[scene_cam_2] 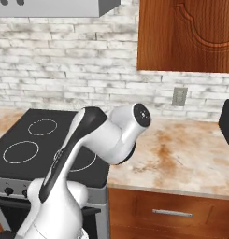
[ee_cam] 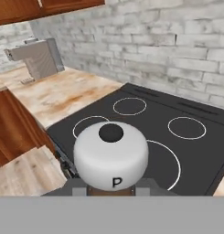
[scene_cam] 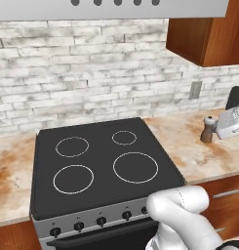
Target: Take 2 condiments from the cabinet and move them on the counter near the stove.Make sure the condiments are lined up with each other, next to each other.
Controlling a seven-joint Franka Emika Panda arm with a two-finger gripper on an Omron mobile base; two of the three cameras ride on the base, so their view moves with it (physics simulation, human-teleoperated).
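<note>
The dark-brown shaker (scene_cam: 207, 130) with its pale cap stands upright over the counter (scene_cam: 189, 151), right of the stove (scene_cam: 101, 161). My gripper (scene_cam: 214, 130) reaches in from the right edge and is shut on it. I cannot tell whether its base touches the stone. In the hand view the shaker's white cap (ee_cam: 111, 155), marked "P", sits close in front between the fingers of my gripper (ee_cam: 111, 188). Beyond it lies the black stove (ee_cam: 177, 132) with its white rings. The cabinet (scene_cam: 204, 34) hangs above right, and its door (scene_cam_2: 186, 35) is closed.
A grey coffee machine (ee_cam: 36, 57) stands on the counter further along from the stove. A wall outlet (scene_cam: 195, 90) is on the brick backsplash. My arm's elbow (scene_cam_2: 130, 123) hangs over the counter's front edge. Wooden drawers (scene_cam_2: 172, 210) lie below.
</note>
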